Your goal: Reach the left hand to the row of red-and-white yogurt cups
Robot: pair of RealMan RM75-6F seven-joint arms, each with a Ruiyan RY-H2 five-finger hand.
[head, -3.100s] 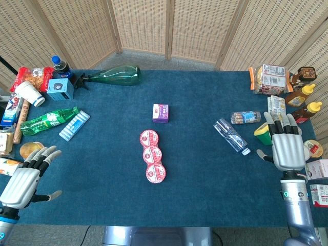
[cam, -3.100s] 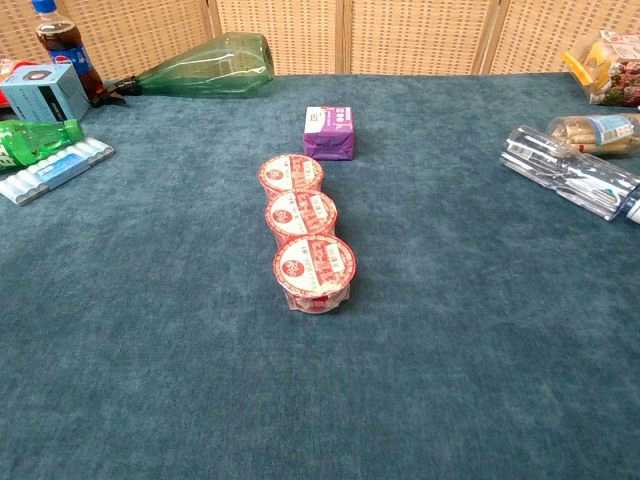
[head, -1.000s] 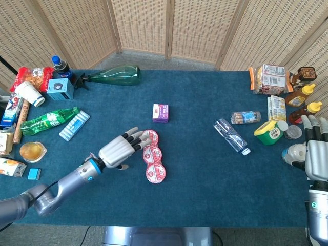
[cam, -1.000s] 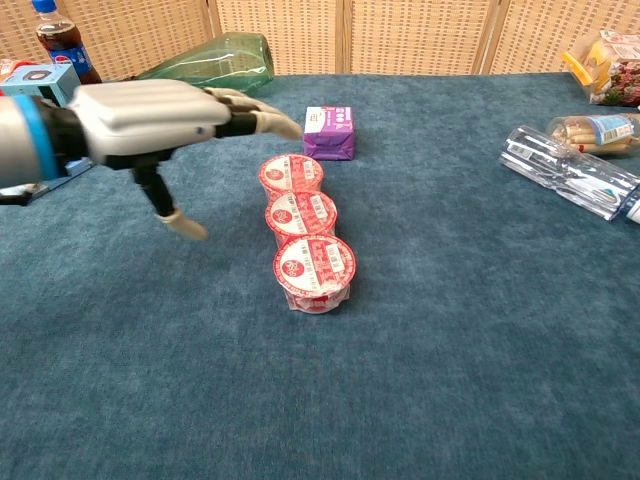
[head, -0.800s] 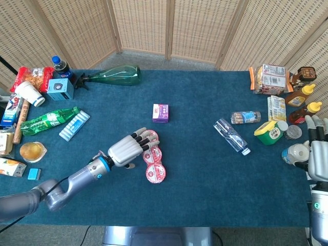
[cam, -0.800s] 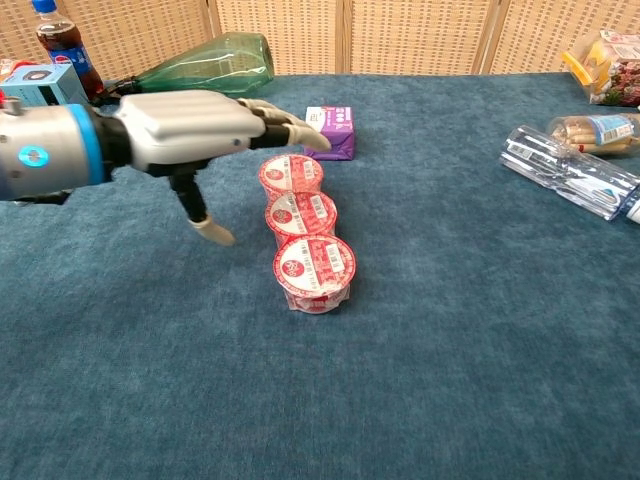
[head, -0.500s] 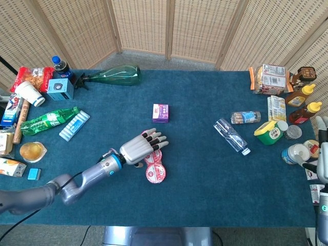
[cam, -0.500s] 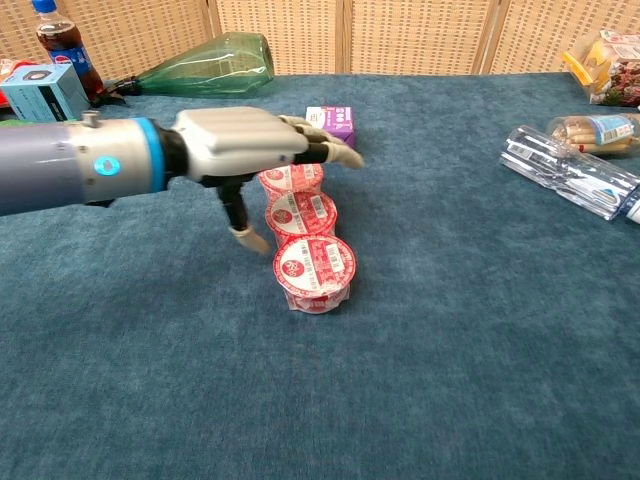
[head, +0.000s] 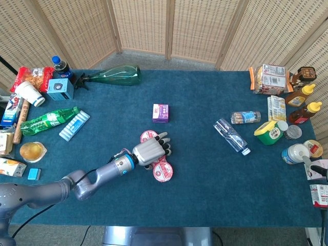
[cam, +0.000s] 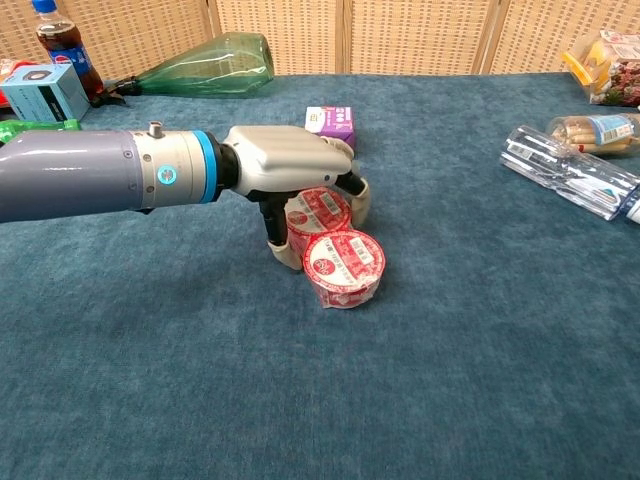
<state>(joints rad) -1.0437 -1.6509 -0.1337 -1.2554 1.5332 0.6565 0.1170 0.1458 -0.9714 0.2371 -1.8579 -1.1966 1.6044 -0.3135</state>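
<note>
The row of red-and-white yogurt cups lies at the middle of the blue table, skewed so that its near cup points to the right. My left hand lies on top of the row. In the chest view the left hand curls its fingers over the far side of the middle cup, with the thumb against the near-left side. The far cup peeks out behind the hand. Of my right hand only a sliver shows at the right edge of the head view.
A purple box sits just beyond the cups. A green glass bottle lies at the back left, and a clear plastic bottle to the right. Snacks and bottles crowd the left edge and the right edge.
My left hand came down on the row and closed its fingers around the middle cup. The row's near end swung right. My right hand withdrew almost out of the head view.
</note>
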